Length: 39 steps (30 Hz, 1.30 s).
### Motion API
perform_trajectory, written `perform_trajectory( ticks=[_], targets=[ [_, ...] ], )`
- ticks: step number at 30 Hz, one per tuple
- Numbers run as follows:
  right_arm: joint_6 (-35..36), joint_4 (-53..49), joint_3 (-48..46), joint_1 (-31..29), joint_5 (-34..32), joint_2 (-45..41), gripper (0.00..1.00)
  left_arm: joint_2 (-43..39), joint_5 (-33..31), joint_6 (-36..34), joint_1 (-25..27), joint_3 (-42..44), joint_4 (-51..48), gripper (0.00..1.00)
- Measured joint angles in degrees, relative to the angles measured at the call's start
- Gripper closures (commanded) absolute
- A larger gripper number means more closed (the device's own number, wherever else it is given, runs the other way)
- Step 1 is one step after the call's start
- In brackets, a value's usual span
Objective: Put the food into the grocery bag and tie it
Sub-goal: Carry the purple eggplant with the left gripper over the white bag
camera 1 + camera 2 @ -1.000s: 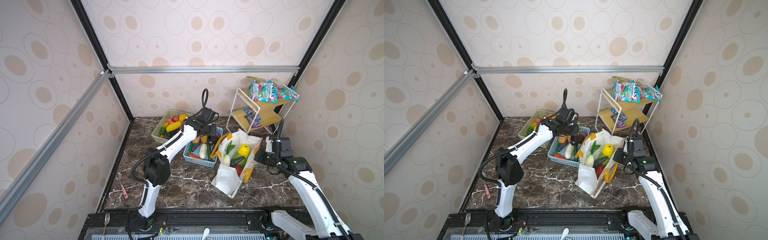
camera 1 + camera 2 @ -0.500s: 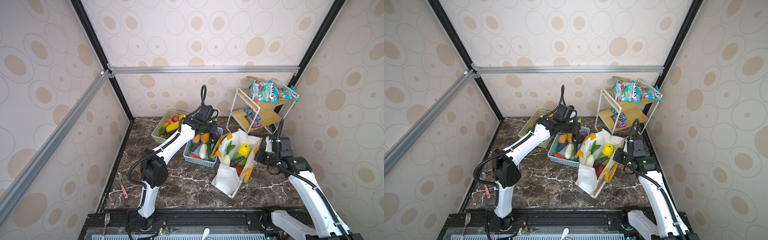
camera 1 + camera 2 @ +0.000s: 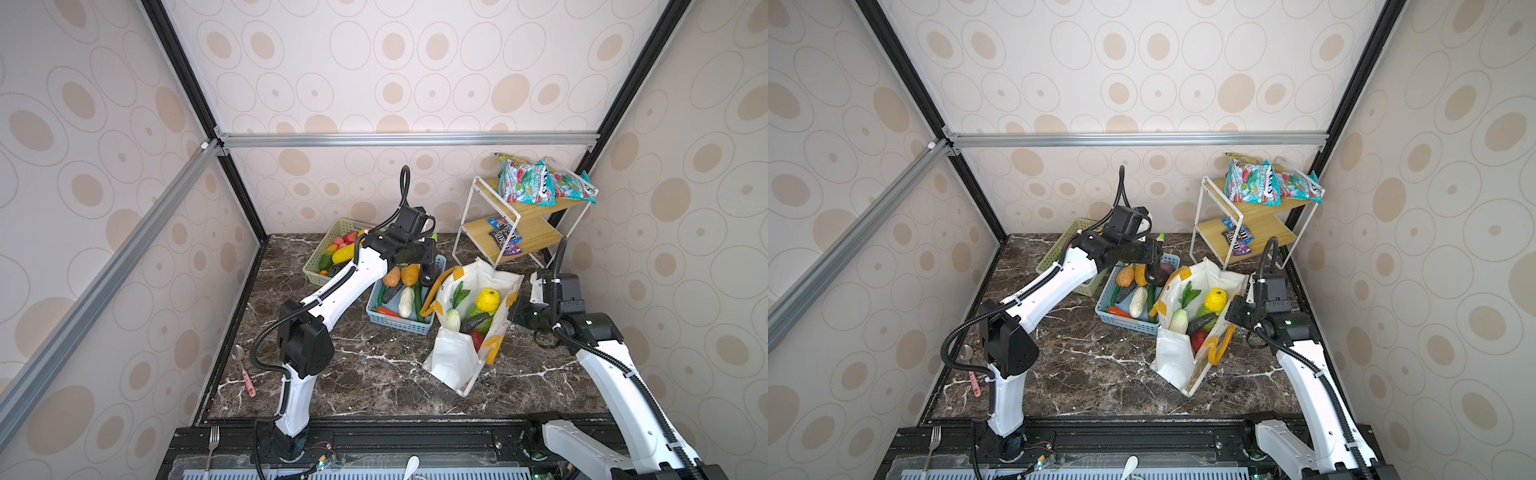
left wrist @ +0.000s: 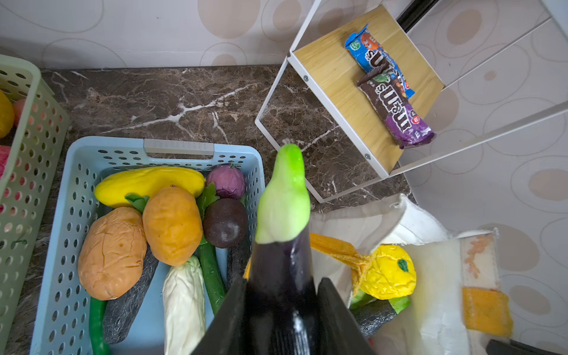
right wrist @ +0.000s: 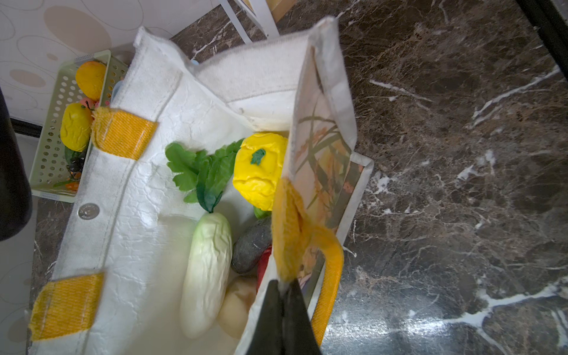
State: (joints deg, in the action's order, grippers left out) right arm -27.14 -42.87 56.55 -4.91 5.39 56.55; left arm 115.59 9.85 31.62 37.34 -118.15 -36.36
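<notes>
The white grocery bag (image 3: pixel 451 359) (image 3: pixel 1173 359) stands open on the marble table, its yellow handles hanging down. Inside lie food pieces: a yellow knobbly fruit (image 5: pixel 261 172), a leafy white radish (image 5: pixel 209 270), and dark green and red pieces. My left gripper (image 4: pixel 281 289) (image 3: pixel 428 255) is shut on a dark purple eggplant (image 4: pixel 282 261) with a green stem, held above the edge of the blue basket next to the bag. My right gripper (image 5: pixel 284 285) (image 3: pixel 515 309) is shut on the bag's right rim where a yellow handle (image 5: pixel 285 233) is sewn on.
The light blue basket (image 3: pixel 399 326) (image 4: pixel 178 147) left of the bag holds more toy vegetables. A pale green basket (image 3: pixel 322 253) of produce sits behind it. A white wire rack (image 3: pixel 486 232) with snack packets (image 3: pixel 528 187) stands at the back right. A spoon (image 3: pixel 245 374) lies at the left edge.
My left gripper has lifted out of the blue basket with the eggplant and shifted right toward the bag. The right arm and the bag have not moved.
</notes>
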Motion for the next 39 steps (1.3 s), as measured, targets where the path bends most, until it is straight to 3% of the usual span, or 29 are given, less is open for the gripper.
perform_trajectory(
  ticks=[14,39],
  targets=[
    [-0.79,0.0,-0.17,0.0,0.0,-0.59,1.0,-1.64,3.56,1.68,-0.02,2.29,2.69,0.64],
    [-1.36,0.48,-0.66,0.0,0.39,-0.98,1.0,-4.83,15.41,8.72,0.0,11.74,13.86,0.63]
  ],
)
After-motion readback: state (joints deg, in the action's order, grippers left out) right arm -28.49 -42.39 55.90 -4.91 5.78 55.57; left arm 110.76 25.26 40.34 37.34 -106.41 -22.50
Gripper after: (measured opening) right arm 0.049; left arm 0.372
